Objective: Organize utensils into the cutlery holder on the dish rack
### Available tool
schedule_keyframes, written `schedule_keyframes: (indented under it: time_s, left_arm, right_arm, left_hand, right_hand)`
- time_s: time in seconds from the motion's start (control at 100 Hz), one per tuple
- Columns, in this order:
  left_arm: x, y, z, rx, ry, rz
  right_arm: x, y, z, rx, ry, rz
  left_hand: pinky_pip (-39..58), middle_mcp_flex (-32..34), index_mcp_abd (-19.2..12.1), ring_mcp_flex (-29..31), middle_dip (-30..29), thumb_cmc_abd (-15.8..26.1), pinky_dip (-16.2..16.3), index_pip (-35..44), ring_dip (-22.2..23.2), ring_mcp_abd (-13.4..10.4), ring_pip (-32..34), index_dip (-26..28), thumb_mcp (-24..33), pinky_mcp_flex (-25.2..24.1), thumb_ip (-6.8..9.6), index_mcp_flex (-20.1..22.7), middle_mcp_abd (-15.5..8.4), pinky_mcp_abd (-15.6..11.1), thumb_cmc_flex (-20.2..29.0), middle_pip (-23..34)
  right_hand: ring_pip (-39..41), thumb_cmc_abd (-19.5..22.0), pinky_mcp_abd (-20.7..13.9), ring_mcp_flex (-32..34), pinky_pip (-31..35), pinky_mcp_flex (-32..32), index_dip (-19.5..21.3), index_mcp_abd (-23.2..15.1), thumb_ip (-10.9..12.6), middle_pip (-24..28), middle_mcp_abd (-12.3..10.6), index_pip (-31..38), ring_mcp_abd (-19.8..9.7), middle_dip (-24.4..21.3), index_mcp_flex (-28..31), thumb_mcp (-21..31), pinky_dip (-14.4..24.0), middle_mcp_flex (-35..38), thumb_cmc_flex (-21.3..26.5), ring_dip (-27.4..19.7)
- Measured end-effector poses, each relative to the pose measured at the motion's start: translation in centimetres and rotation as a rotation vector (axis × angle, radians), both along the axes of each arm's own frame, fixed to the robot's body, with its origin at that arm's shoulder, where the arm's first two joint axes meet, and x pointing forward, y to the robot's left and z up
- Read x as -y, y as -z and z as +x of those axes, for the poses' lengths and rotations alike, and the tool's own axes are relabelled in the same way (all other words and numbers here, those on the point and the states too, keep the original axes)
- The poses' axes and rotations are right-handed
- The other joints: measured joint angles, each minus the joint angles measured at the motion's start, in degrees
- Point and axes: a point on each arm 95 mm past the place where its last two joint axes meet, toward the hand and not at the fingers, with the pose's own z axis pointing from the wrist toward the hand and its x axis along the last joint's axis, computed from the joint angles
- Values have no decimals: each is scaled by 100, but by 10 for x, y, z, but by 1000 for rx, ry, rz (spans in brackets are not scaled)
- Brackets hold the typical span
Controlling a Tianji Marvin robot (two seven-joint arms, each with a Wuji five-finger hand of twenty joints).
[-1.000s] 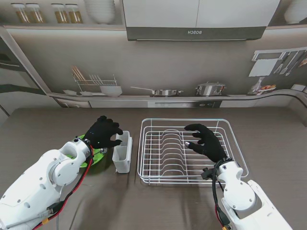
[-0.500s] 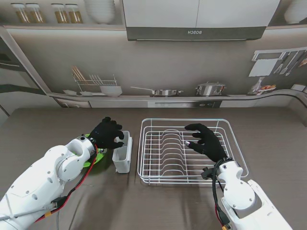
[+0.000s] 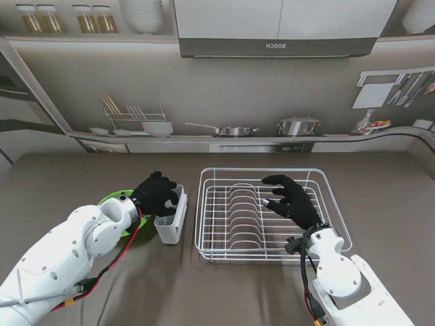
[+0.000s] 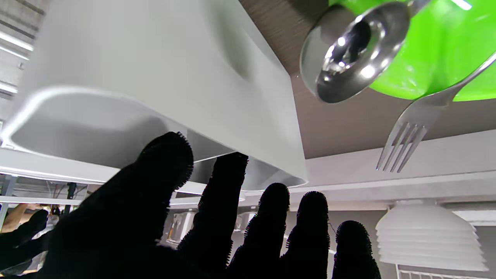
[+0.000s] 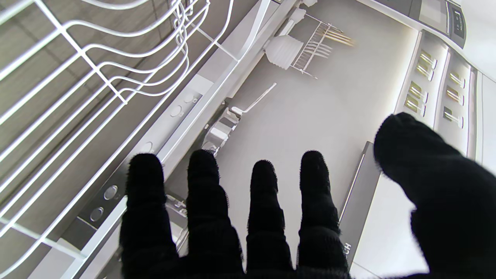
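The left hand [image 3: 158,193] is open at the rim of the white plastic rectangular cutlery holder [image 3: 170,219], which stands tilted at centre-left of the stand view, on the table just beside the white wire dish rack [image 3: 272,214] and not hooked onto it. In the left wrist view the thumb [image 4: 162,166] lies at the holder's open rim and the other fingers are spread and straight, not curled around it.

Risk 1: the tilted holder may tip or slide away, because the fingers are not closed around it.

Risk 2: the holder may strike the rack's side wire if moved sideways without lift.

Risk 3: the nearby utensils may be knocked by the wrist.

Contents: the holder interior appears empty. The bright green round plate [image 4: 438,50] carries a steel spoon [image 4: 345,58] and a steel fork [image 4: 407,135], both overhanging its edge. The rack holds no dishes.

The right hand [image 3: 291,200] hovers over the rack at centre-right, fingers spread, holding nothing.
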Motion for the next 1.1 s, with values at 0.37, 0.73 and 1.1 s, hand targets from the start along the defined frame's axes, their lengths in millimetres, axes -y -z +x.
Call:
schedule_keyframes:
  time_s: [0.37,0.73,1.1]
  left_arm:
    - [1,3,6,5,4,-1]
    - [2,12,4,1,12,-1]
    - [3,16,3,29,19,-11]
  right_arm:
    - [0,0,0,-4,1,5]
    - [0,0,0,-6,3,8]
    - [0,1,0,-12,7,11]
  left_hand:
    - [0,-4,-292,14,-62,-325,-76,537,0,-2,122,478,-129,75,-388,72,7,-7,125,-78]
    - [0,662,-687,209,420,-372,-77,2085,147,7,334,421,-690,260,-391,298,-195,-7,625,473]
    - [143,1021,-767,514,963,-436,-71,2766,418,2,710,552,-696,518,-466,423,-502,-187,776,867]
  right_hand:
    - [1,71,0,0,0,0,0,0,0,-1,1,0,0,0,0,-2,3,1,-1,0]
    - [1,72,0,0,-3,2,0,8,0,-47,4,0,0,0,0,-2,5,1,-1,1]
    - [2,133,0,0,-5,2,0,38,0,-47,20,0,0,0,0,-6,7,3,-2,1]
